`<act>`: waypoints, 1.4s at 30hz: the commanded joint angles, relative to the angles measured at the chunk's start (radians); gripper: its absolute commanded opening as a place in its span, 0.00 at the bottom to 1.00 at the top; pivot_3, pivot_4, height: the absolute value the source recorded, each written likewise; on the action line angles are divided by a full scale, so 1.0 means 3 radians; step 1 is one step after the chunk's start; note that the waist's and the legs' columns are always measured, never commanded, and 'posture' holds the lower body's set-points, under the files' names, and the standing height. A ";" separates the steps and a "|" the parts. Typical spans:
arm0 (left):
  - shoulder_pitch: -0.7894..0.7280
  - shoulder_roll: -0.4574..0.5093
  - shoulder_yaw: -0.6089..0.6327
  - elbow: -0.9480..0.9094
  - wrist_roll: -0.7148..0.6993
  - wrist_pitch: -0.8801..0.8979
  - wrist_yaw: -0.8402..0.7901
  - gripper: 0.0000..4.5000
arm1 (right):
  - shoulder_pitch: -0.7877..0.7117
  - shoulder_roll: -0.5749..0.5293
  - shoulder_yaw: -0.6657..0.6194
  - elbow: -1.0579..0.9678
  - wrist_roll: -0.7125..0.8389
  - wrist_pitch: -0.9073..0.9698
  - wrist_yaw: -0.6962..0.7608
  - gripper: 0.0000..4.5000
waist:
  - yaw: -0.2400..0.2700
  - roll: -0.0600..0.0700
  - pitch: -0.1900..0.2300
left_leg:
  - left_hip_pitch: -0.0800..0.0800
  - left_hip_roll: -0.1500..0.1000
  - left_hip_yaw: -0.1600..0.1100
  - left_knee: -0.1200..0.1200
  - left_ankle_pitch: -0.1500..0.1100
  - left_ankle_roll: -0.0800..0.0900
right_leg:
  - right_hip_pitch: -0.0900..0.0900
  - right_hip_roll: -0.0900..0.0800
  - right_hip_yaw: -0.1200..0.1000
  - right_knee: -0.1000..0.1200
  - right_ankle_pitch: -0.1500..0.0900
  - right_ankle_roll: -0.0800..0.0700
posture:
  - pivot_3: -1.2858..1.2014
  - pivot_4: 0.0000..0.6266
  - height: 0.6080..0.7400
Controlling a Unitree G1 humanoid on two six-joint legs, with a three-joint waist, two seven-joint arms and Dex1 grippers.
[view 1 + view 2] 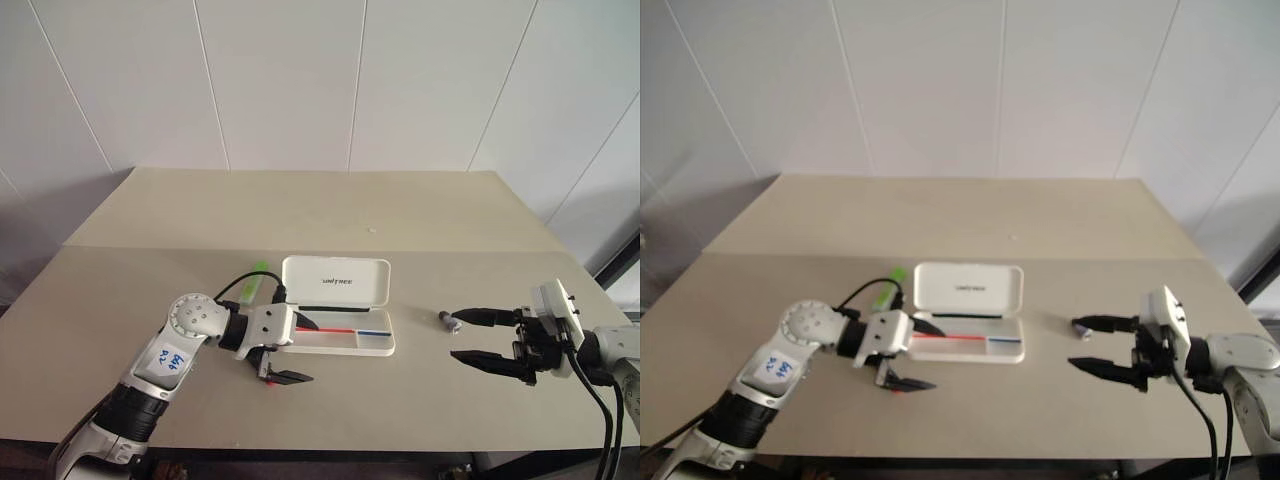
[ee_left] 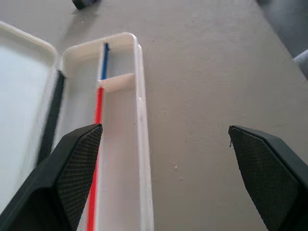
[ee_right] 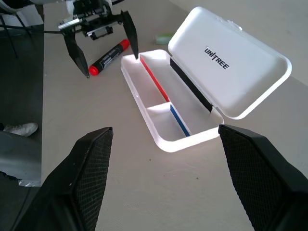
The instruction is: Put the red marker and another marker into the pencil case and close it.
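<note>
The white hinged plastic pencil case [image 3: 192, 91] lies open mid-table. The red-capped black marker [image 3: 109, 56] lies on the table just left of it, under the left gripper [image 3: 102, 42], whose fingers are spread wide and empty, probably poised for regrasping. The translucent green marker [image 1: 258, 273] lies behind. The right gripper [image 1: 478, 338] waits agape, empty, at the right.

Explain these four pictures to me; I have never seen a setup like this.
This is a two-armed robot standing at a beige table. The two wide pictures come from cameras in its head, looking down over its arms. The other two come from cameras on its wrists, looking out between the two black fingers of each hand.

On the table lies a white pencil case with its lid open. The red marker lies on the table beside the case, under the left hand. A green marker lies behind the left arm, and a small dark object sits near the right hand.

Both hands are open and hold nothing.
</note>
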 commanded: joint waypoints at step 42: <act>0.0715 -0.2231 0.1253 -0.2577 0.0589 0.4782 0.4198 0.99 | -0.1305 0.0454 0.0729 0.1282 -0.0460 -0.0320 0.0645 1.00 | -0.0002 0.0000 0.0000 | 0.0000 -0.0003 -0.0001 0.0005 0.0000 -0.0005 | 0.0006 0.0000 -0.0002 -0.0011 0.0006 0.0002 | 0.52 0.24 1.00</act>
